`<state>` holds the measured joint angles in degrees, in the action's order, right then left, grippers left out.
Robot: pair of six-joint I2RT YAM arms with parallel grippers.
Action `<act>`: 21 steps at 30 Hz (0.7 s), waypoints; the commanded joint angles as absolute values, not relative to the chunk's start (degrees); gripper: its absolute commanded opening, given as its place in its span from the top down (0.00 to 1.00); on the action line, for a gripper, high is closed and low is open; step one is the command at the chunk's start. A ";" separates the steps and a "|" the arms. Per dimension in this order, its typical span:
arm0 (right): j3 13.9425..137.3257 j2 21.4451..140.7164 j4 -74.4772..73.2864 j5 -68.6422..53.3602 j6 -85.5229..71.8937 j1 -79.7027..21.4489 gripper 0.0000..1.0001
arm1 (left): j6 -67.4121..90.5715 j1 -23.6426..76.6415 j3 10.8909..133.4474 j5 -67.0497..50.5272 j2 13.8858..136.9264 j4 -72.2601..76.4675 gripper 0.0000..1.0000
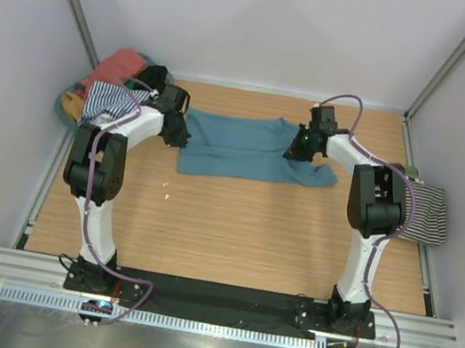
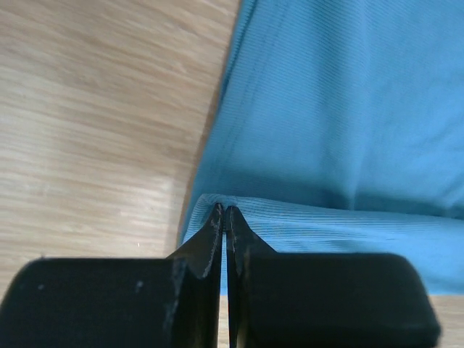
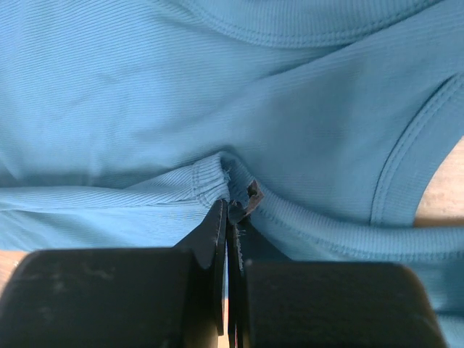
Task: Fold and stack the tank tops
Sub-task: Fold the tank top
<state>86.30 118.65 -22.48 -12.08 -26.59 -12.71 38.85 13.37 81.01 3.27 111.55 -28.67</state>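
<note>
A teal blue tank top [image 1: 246,145] lies spread across the back middle of the table. My left gripper [image 1: 176,135] is shut on its left edge; in the left wrist view the fingertips [image 2: 225,212] pinch a raised fold of the blue cloth [image 2: 348,109]. At the top's right end my right gripper [image 1: 295,149] is shut on the cloth too, and the right wrist view shows the gripper [image 3: 230,206] clamped on a hem of the blue top [image 3: 217,87]. A folded black-and-white striped tank top [image 1: 428,213] lies at the right table edge.
A heap of tops, coral [image 1: 116,66], striped [image 1: 110,100] and mustard [image 1: 71,106], fills a round basket at the back left corner. Bare wooden table [image 1: 232,228] stretches in front of the blue top. Grey walls and metal posts enclose the table.
</note>
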 commanded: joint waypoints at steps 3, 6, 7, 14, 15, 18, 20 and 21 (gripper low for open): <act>89.91 120.76 -20.39 -10.37 -27.95 -12.13 0.99 | 39.99 10.81 85.42 0.62 115.66 -28.83 0.98; 89.30 121.20 -20.04 -9.14 -28.47 -12.04 0.86 | 40.08 10.55 86.22 0.79 116.98 -28.74 0.77; 88.86 120.51 -19.69 -8.79 -28.48 -12.04 0.79 | 39.90 10.46 86.13 1.23 116.90 -28.65 0.65; 81.05 112.18 -16.53 -8.88 -29.18 -12.83 0.52 | 40.07 10.63 79.11 2.20 107.25 -26.11 0.40; 77.90 110.67 -15.39 -7.57 -29.09 -13.18 0.46 | 40.25 10.72 76.58 2.11 106.01 -25.67 0.39; 73.32 105.22 -15.64 -4.59 -28.13 -15.20 0.38 | 40.52 11.69 71.55 2.55 101.09 -24.26 0.37; 71.11 102.58 -16.26 -1.95 -27.69 -17.04 0.37 | 40.08 13.09 69.62 3.42 98.97 -23.99 0.36; 68.84 99.70 -16.61 -0.37 -27.69 -17.57 0.36 | 39.64 13.62 68.04 3.69 97.31 -23.99 0.35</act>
<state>71.72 106.91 -17.78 -5.63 -28.60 -15.25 40.07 11.79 70.35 2.24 101.78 -26.44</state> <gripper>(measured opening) 0.632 0.647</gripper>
